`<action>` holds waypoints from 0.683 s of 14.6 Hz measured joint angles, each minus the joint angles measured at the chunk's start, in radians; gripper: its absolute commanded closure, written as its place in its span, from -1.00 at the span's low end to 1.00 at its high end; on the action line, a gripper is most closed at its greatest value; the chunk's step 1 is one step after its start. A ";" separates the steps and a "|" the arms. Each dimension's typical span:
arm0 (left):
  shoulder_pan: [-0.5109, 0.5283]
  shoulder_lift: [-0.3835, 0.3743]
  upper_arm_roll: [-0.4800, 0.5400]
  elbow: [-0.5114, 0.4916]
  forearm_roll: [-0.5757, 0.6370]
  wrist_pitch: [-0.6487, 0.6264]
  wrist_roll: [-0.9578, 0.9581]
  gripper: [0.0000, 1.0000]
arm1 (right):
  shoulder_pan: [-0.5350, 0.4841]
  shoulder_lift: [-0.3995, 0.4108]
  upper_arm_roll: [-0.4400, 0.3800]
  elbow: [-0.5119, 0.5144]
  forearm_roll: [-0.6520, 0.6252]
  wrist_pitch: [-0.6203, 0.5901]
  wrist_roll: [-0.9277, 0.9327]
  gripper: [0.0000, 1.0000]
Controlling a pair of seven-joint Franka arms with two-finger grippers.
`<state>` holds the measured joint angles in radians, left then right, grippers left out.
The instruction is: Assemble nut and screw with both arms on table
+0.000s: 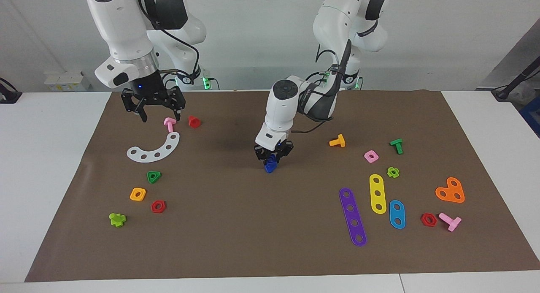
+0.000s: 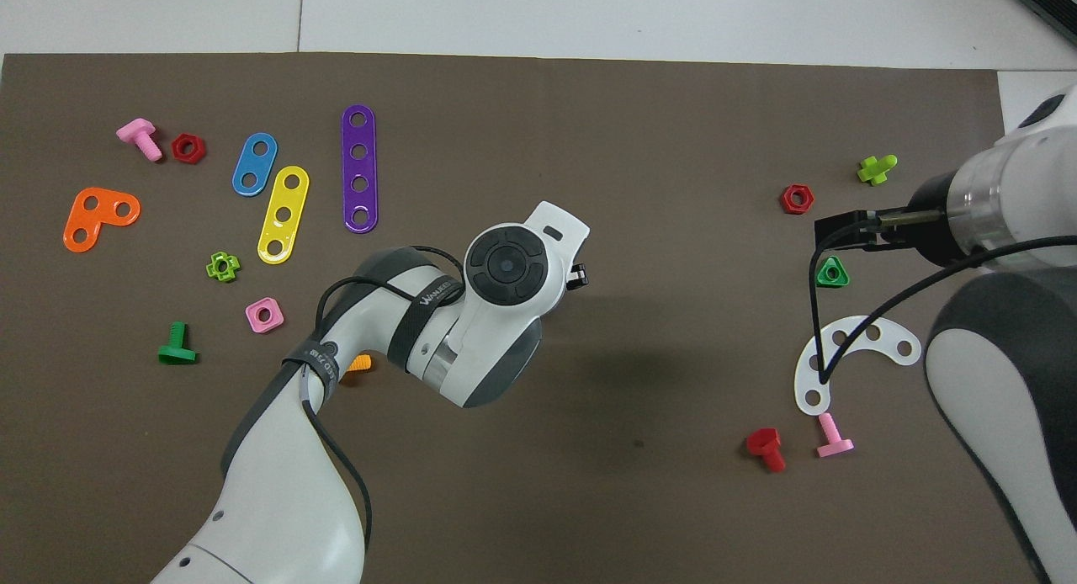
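Left pincer grips a blue piece mid-mat; right pincer open above some nuts

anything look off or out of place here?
Nothing damaged or spilled. Toy parts lie scattered over the mat at both ends. The left claw holds a small blue piece at mid-mat; whether nut, screw or both is unclear. The right claw hangs open over some nuts.
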<state>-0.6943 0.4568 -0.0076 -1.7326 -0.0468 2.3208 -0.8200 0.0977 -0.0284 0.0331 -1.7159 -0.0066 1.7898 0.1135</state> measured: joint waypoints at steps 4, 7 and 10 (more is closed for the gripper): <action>0.000 0.004 -0.001 -0.010 0.000 0.000 0.001 -1.00 | 0.000 0.000 -0.001 0.000 -0.016 -0.016 0.007 -0.99; 0.000 0.004 0.000 0.007 0.001 -0.005 0.002 -1.00 | 0.000 0.000 -0.001 0.000 -0.018 -0.020 0.007 -0.99; 0.027 0.007 0.008 0.086 0.041 -0.145 0.003 -1.00 | 0.000 0.000 -0.001 0.000 -0.018 -0.020 0.007 -1.00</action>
<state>-0.6669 0.4635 0.0000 -1.6461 -0.0054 2.1756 -0.8173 0.0975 -0.0284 0.0325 -1.7159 -0.0246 1.7702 0.1209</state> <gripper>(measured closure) 0.000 0.000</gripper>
